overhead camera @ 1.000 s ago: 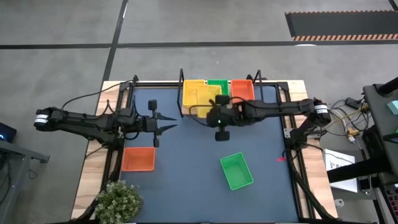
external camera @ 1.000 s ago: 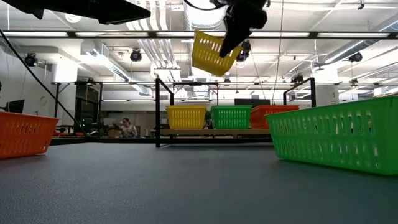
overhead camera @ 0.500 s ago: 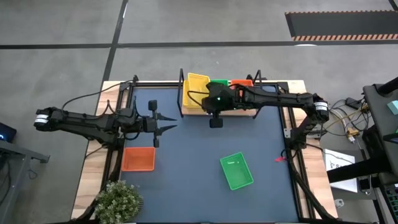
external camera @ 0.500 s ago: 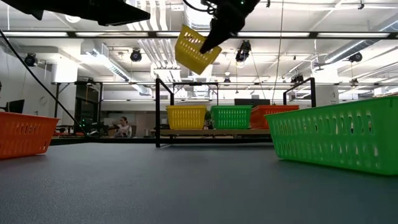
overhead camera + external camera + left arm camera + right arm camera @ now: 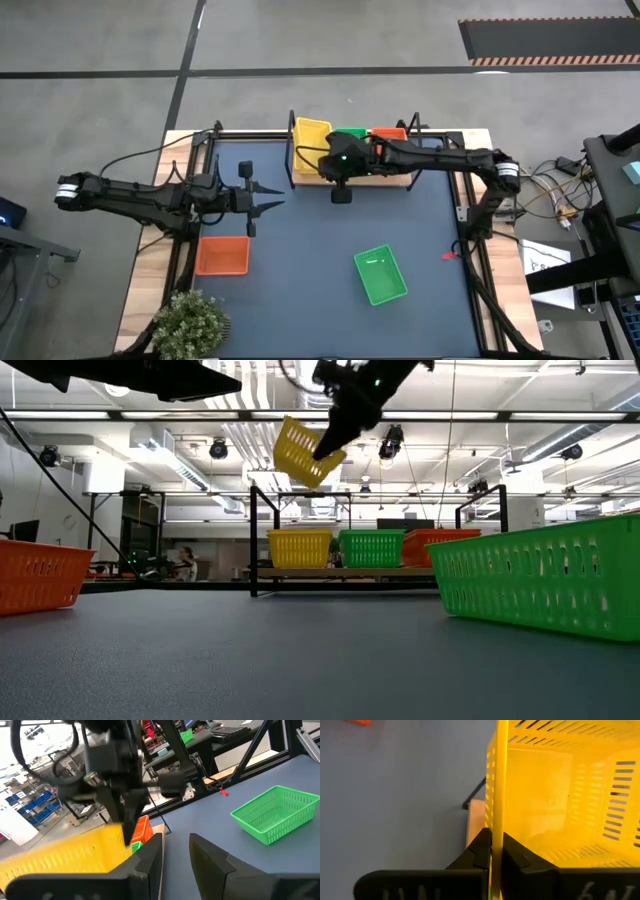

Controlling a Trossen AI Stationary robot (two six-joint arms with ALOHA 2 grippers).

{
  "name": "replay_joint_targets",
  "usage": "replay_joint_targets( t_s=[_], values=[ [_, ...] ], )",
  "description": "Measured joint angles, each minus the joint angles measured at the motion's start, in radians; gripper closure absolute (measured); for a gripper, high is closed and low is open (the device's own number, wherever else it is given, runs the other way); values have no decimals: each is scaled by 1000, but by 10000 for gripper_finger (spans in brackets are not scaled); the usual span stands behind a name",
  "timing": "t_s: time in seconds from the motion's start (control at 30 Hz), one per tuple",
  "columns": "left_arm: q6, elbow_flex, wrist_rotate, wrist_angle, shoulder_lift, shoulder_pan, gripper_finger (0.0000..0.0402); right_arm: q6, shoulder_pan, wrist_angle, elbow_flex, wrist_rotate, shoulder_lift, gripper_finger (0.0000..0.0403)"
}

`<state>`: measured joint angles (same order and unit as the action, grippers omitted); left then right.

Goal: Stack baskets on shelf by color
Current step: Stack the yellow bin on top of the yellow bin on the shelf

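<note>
1. The dark blue tabletop (image 5: 300, 240) carries the shelf (image 5: 390, 176) at its far edge.
2. The right hand (image 5: 494, 851) pinches the wall of a tilted yellow basket (image 5: 303, 451) above the shelf's yellow basket (image 5: 299, 547).
3. The left hand (image 5: 175, 851), parted and empty, hovers close to the shelf.
4. Away from the shelf lie a green basket (image 5: 381, 275) and an orange basket (image 5: 222, 256).
5. Beyond the shelf: ceiling lights (image 5: 150, 414), ducts.

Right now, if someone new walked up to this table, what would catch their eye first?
Probably the yellow basket tilted in mid-air above the shelf, the right gripper pinching its wall with shut jaws. Next, the yellow, green and orange baskets lined up on that shelf, and a loose green basket and orange basket on the dark tabletop.
</note>
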<state>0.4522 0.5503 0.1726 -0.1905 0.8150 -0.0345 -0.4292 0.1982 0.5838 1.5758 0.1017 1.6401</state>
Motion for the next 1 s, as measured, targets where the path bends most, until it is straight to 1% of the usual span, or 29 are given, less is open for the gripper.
replay_joint_targets(
  t_s=[0.23,0.63,1.0],
  values=[
    [0,0,0,-1,0,0,320,53,44,-49,1,59,78,394],
    [0,0,0,-1,0,0,320,40,64,-53,2,48,163,394],
    [0,0,0,-2,0,0,320,44,64,-66,3,48,178,394]
  ],
)
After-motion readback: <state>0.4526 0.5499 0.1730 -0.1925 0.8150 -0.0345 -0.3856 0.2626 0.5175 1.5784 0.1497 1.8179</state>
